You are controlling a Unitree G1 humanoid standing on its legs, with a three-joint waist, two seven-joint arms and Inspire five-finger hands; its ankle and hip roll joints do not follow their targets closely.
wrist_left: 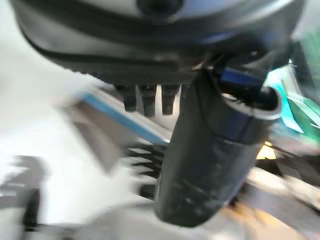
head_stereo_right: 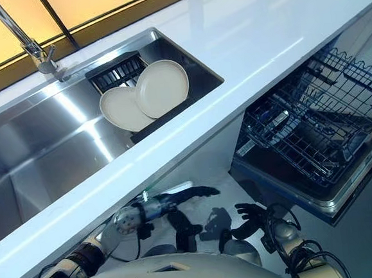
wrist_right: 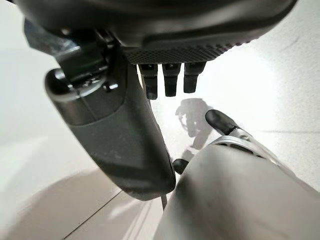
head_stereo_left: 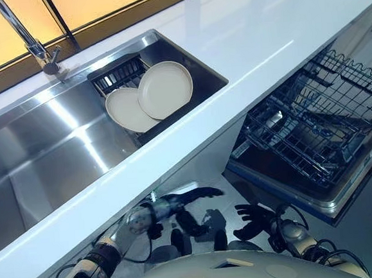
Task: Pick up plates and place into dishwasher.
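Both dark hands, left (head_stereo_left: pixel 189 197) and right (head_stereo_left: pixel 255 218), hang empty with relaxed fingers below the white counter (head_stereo_left: pixel 274 35); I'd lift left over its edge toward two cream round plates (head_stereo_left: pixel 150 95) leaning in the steel sink's (head_stereo_left: pixel 39 150) black rack.

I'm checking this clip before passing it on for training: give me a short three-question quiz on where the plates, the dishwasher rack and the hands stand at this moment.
1. True or false: two plates lean on a dark rack inside the sink.
2. Which side of the sink is the pulled-out dishwasher rack on? A) the robot's left B) the robot's right C) behind the tap
3. Fill in: the left hand and the right hand are both low, under the countertop edge, and hold ____.

Key
1. True; the plates overlap.
2. B; the rack sits below the countertop and looks empty.
3. Nothing; both hands' fingers are relaxed, away from the plates.
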